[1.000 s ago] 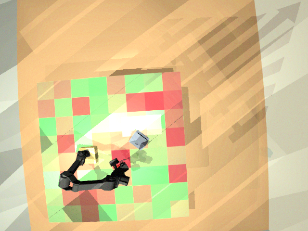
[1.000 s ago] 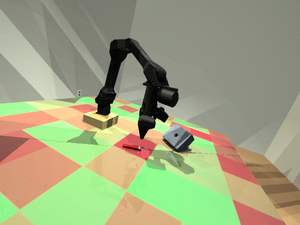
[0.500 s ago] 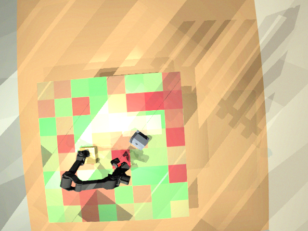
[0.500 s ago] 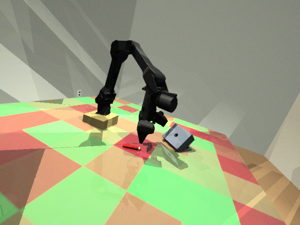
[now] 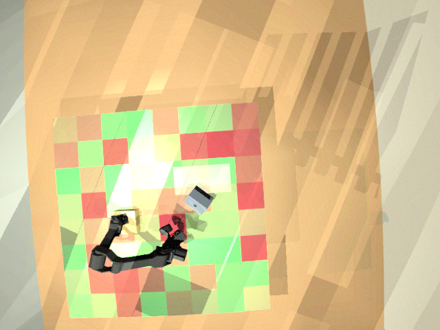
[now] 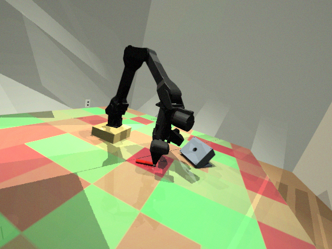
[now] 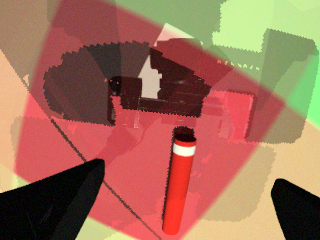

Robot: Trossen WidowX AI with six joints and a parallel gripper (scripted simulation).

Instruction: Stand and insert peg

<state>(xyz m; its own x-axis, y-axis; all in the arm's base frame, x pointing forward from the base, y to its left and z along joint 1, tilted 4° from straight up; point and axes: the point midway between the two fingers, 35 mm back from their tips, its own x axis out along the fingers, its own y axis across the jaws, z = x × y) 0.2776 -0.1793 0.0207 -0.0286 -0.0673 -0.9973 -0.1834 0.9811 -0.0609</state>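
Note:
The red peg [image 6: 143,162] [image 7: 178,195] lies flat on the red square. Its white band [image 7: 184,149] is near its far end in the wrist view; in the exterior view that end is hidden by a finger. The gripper [image 7: 190,172] is open, pointing down low over the peg, one finger on each side of it in the wrist view, with nothing held. In the top view the arm hides the peg. The grey sloped panel [image 5: 199,200] [image 6: 199,154] stands apart from the gripper, and its hole [image 5: 194,205] [image 6: 194,149] is empty.
The arm's yellowish base block [image 5: 132,221] [image 6: 114,136] is behind the peg in the exterior view. The checkered mat [image 5: 227,250] [image 6: 187,198] lies under everything on the wooden table [image 5: 320,248]. Dark shadows fall on the mat around the peg.

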